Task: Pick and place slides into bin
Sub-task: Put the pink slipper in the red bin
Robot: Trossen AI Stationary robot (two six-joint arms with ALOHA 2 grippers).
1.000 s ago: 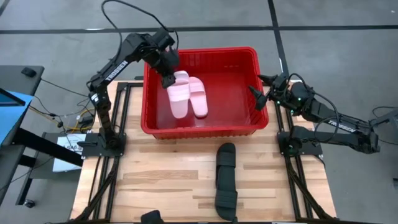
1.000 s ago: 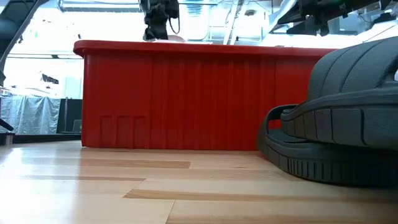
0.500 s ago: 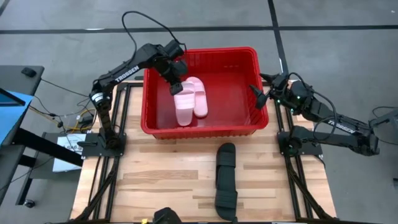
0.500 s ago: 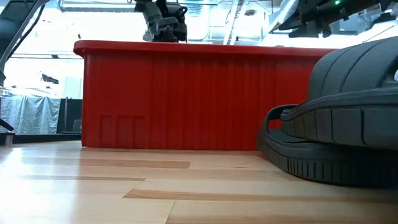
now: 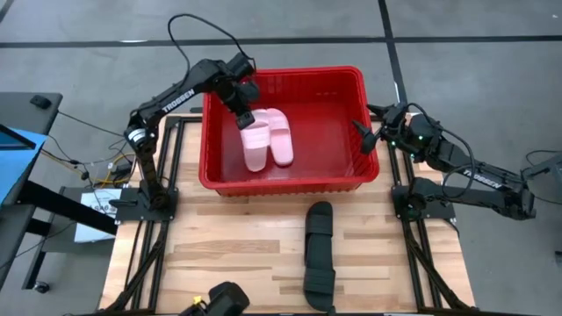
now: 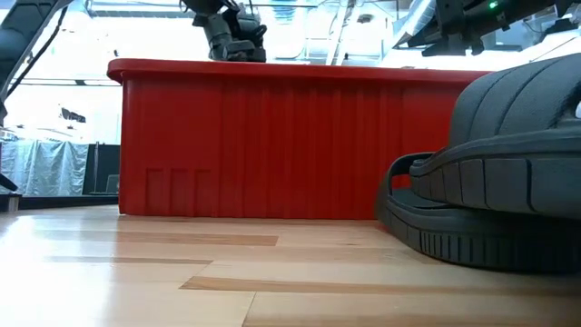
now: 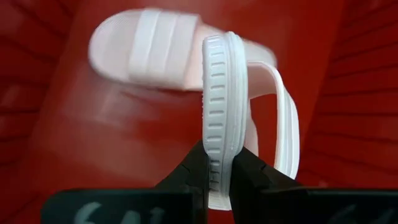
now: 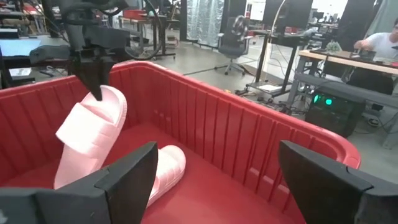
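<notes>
The red bin (image 5: 285,180) stands at the table's far middle. My left gripper (image 5: 243,116) reaches down into its left half, shut on a pale pink slide (image 5: 255,145) that hangs tilted below it. A second pink slide (image 5: 281,136) lies flat on the bin's floor beside it, also seen in the left wrist view (image 7: 155,53). Two black slides (image 5: 320,221) (image 5: 318,276) lie end to end on the table in front of the bin. My right gripper (image 5: 364,136) waits open at the bin's right rim. My left gripper pinches one end of the pink slide's sole (image 7: 219,146) between its two fingers, one on each face. The fingers come from above, slanting down. The slide hangs on edge below them, strap (image 7: 283,124) to one side. Whether its lower end (image 8: 65,171) touches the floor, I cannot tell.
The bin's right half (image 5: 329,145) holds nothing. Bare wooden table (image 5: 228,254) lies to the left of the black slides. A dark object (image 5: 224,300) shows at the table's near edge. Beyond the table a person sits at a desk (image 8: 379,43).
My left gripper has gone down into the bin with the pink slide, which hangs lower now. The second pink slide has stayed where it lay.
</notes>
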